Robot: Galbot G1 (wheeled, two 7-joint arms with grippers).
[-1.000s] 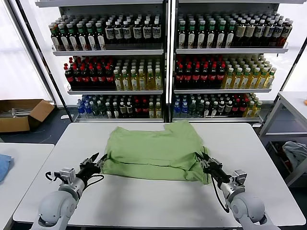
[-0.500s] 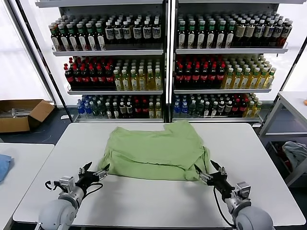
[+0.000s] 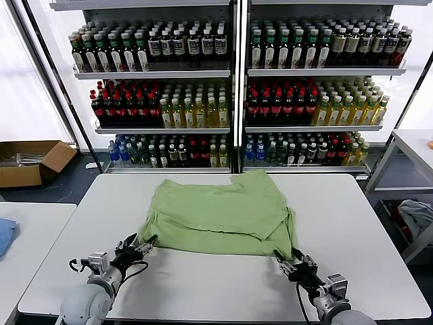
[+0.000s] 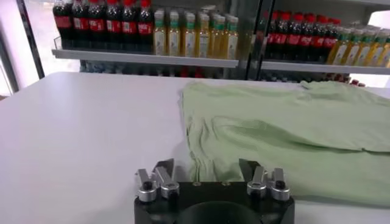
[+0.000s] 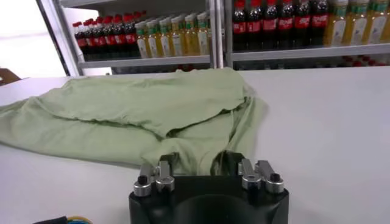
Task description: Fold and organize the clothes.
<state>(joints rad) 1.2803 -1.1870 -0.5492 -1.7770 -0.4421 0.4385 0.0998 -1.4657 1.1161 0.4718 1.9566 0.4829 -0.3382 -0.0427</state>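
The light green polo shirt (image 3: 220, 213) lies folded on the white table (image 3: 203, 291), its back up; collar, buttons and print are hidden. My left gripper (image 3: 136, 248) is open and empty, just in front of the shirt's front left corner, near the table's front edge. My right gripper (image 3: 292, 260) is open and empty, just in front of the front right corner. In the left wrist view the shirt (image 4: 286, 128) lies beyond the open left gripper (image 4: 207, 170). In the right wrist view the shirt (image 5: 146, 109) lies beyond the open right gripper (image 5: 196, 163).
Shelves of bottles (image 3: 230, 88) stand behind the table. A cardboard box (image 3: 30, 161) sits on the floor at the left. A blue cloth (image 3: 4, 233) lies on the left side table. A grey-blue cloth (image 3: 416, 217) lies at the right.
Both grippers have come down at the shirt's front corners. The shirt's front edge is still rumpled.
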